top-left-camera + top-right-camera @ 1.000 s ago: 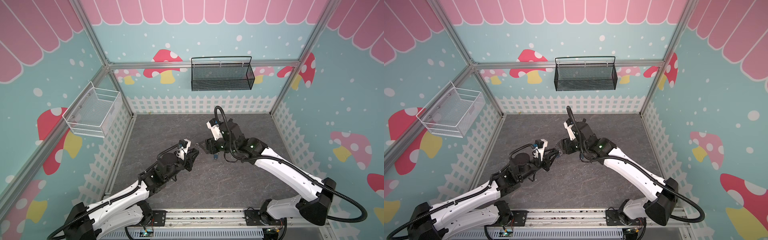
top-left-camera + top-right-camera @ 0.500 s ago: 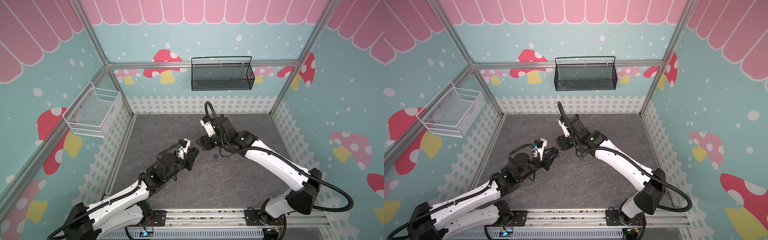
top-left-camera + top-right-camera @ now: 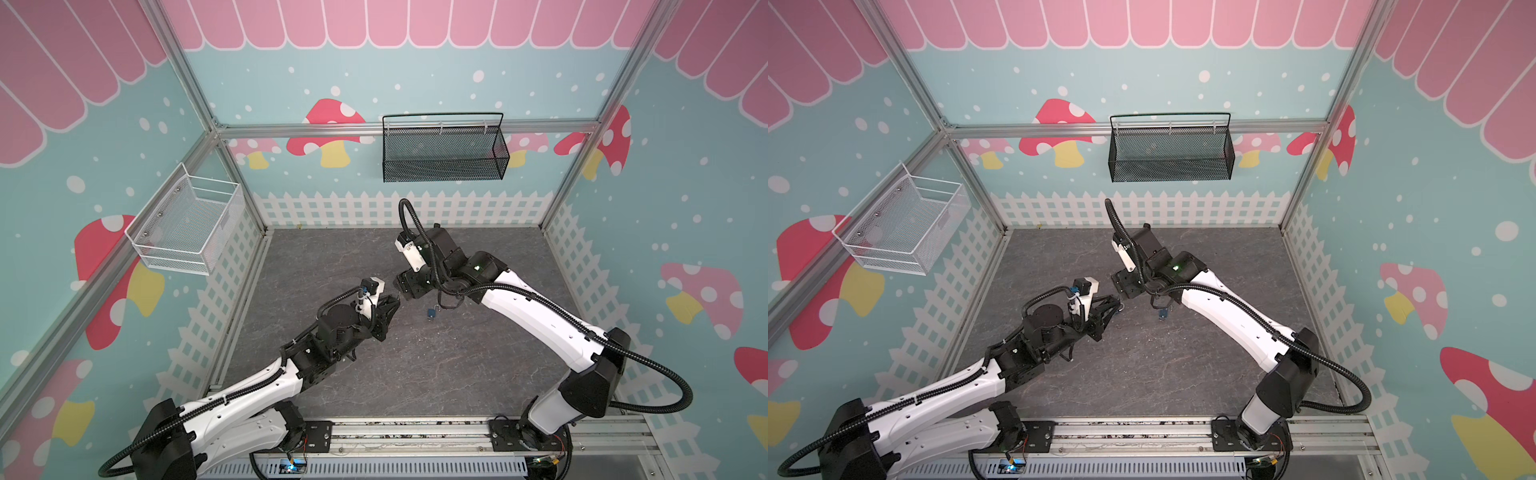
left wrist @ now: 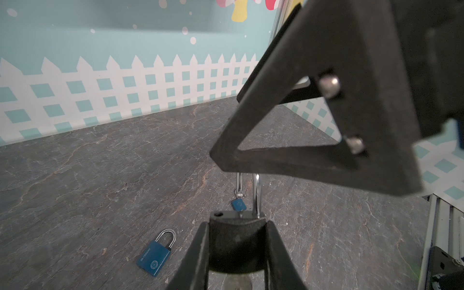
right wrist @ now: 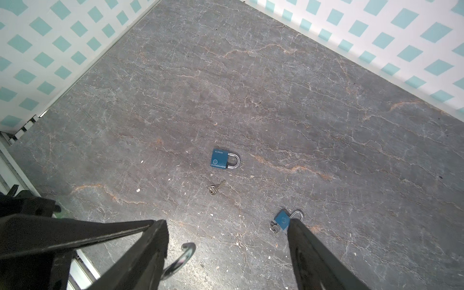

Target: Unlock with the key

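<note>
Tip to tip near the middle of the bench (image 5: 276, 100), raised above it. On the left gripper (image 3: 392, 305), fingers (image 4: 198, 251) clamped on either side of the held lock (image 4: 237, 238), dark body squeezed between them. Shackle (image 4: 256, 193) poking out ahead, one leg seated, the other hole bare, so sprung open. Right gripper (image 3: 401, 289) hanging just past it, fingers (image 5: 308, 251) spread wide, that same shackle hooked in the gap close by one finger; touching or not, cannot tell. Down flat on the bench, well below the grippers: shut lock (image 5: 221, 160), blue, shackle closed. Just beside it, the key (image 5: 215, 188), loose, apart from every lock and from both grippers. Near that, third lock (image 5: 282, 220), also blue, partly behind a right finger, with a key ring (image 5: 275, 228) at the end away from its shackle. In both top views, a blue lock on show by the right arm's cable (image 3: 436, 291); which of the two, cannot tell. All of it well clear of the bench edges and corners.
</note>
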Available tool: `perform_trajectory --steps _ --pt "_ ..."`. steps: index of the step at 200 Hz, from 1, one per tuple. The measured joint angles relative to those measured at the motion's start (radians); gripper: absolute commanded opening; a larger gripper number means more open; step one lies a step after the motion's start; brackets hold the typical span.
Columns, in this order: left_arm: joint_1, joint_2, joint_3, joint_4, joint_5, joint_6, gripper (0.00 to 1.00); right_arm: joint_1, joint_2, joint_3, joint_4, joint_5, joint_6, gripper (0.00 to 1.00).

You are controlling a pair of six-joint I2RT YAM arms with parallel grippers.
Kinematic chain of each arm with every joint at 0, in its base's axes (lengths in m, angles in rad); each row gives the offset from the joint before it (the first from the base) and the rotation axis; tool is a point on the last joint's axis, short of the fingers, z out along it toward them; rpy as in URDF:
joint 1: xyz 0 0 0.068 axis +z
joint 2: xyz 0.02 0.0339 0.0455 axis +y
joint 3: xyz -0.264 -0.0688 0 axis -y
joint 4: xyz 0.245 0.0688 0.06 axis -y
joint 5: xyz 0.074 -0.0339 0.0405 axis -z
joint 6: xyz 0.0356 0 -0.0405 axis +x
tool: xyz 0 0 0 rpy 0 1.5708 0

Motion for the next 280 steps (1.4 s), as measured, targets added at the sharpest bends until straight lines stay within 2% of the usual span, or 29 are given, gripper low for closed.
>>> perform_trajectory --steps 108,174,232,280 --pt "0.000 0.003 0.006 0.007 0.011 0.006 0.00 -0.082 0.008 0.017 -0.045 -0.156 -0.052 0.79" --pt "-0.001 0.004 0.006 0.011 0.008 0.005 0.00 -0.105 -0.064 -0.047 -0.034 -0.218 -0.050 0.79" --pt "0.000 0.016 0.006 0.063 0.008 0.002 0.00 -0.120 -0.097 -0.093 -0.055 -0.232 -0.050 0.79" --pt "0.000 0.016 0.010 0.069 0.020 0.002 0.00 -0.180 -0.127 -0.103 -0.044 -0.235 -0.034 0.79"
